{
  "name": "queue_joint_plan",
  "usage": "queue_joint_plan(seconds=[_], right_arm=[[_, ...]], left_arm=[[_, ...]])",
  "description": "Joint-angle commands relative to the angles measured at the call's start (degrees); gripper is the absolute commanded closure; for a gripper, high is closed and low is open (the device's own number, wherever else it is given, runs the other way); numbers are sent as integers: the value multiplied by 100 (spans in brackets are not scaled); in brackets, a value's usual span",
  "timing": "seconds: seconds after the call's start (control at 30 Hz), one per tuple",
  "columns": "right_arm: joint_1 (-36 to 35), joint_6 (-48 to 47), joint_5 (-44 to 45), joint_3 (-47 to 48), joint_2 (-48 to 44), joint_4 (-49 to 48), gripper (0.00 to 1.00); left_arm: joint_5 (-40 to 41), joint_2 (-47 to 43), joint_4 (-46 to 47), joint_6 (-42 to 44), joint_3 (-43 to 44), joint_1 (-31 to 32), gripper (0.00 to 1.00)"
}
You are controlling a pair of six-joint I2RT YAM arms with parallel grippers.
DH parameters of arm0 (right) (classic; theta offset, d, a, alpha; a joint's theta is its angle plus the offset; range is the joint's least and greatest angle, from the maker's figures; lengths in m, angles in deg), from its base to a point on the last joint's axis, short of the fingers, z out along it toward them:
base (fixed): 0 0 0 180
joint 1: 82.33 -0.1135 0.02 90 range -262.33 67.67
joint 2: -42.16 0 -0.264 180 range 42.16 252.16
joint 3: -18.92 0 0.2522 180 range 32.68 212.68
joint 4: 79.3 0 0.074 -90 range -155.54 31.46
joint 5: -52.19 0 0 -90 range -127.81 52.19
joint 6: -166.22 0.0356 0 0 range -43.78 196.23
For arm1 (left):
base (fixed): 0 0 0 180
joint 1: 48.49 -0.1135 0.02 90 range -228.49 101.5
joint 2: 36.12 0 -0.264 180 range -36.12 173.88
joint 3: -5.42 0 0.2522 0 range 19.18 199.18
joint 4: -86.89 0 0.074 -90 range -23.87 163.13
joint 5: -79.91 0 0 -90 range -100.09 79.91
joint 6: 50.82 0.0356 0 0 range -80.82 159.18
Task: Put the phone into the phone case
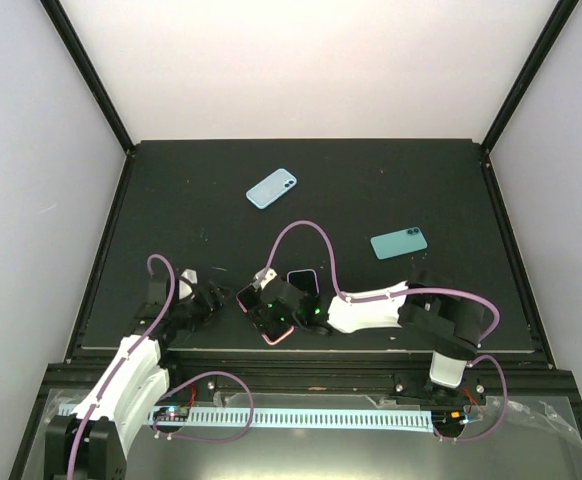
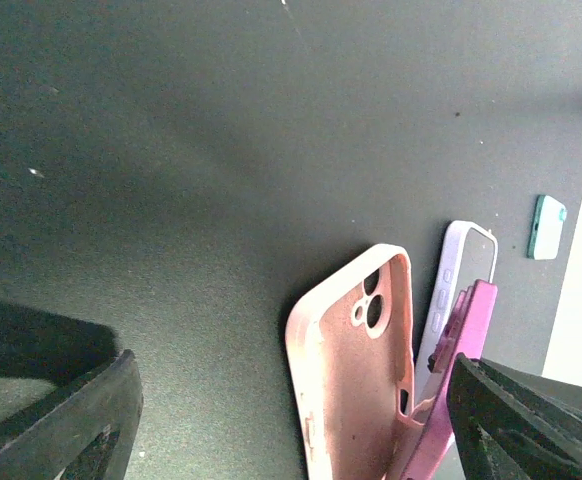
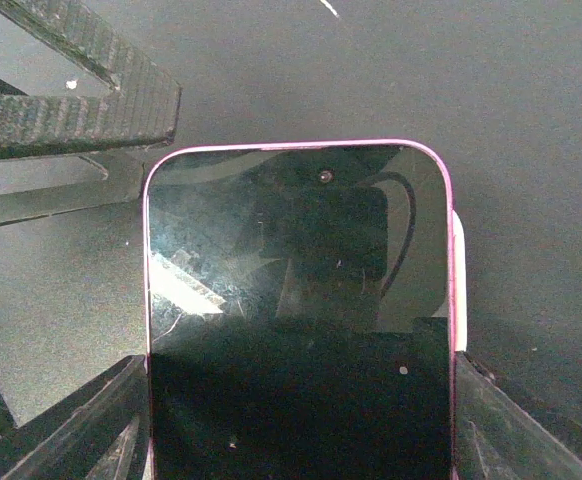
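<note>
The phone (image 3: 299,300) has a pink rim and a dark screen that faces the right wrist camera. My right gripper (image 3: 299,410) is shut on its two long sides. In the top view the phone (image 1: 274,335) hangs near the table's front edge in the right gripper (image 1: 273,315). The pale pink phone case (image 2: 356,370) stands tilted with its hollow side showing, its lower right corner against the phone's magenta edge (image 2: 461,370). My left gripper (image 2: 291,405) is open, its fingers wide on either side of the case and not touching it. It sits just left of the case (image 1: 245,295) in the top view (image 1: 209,298).
A lilac-rimmed phone (image 1: 303,279) lies just behind the right gripper. A light blue case (image 1: 271,188) lies farther back, and a teal phone (image 1: 399,243) lies to the right. The table's front edge (image 1: 301,350) runs right under both grippers.
</note>
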Motion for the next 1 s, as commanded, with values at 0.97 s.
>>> queue_joint_plan(seconds=[0.97], right_arm=[[-145, 524, 505, -90, 84, 388, 19]], left_arm=[[-841, 86, 545, -29, -456, -42, 16]])
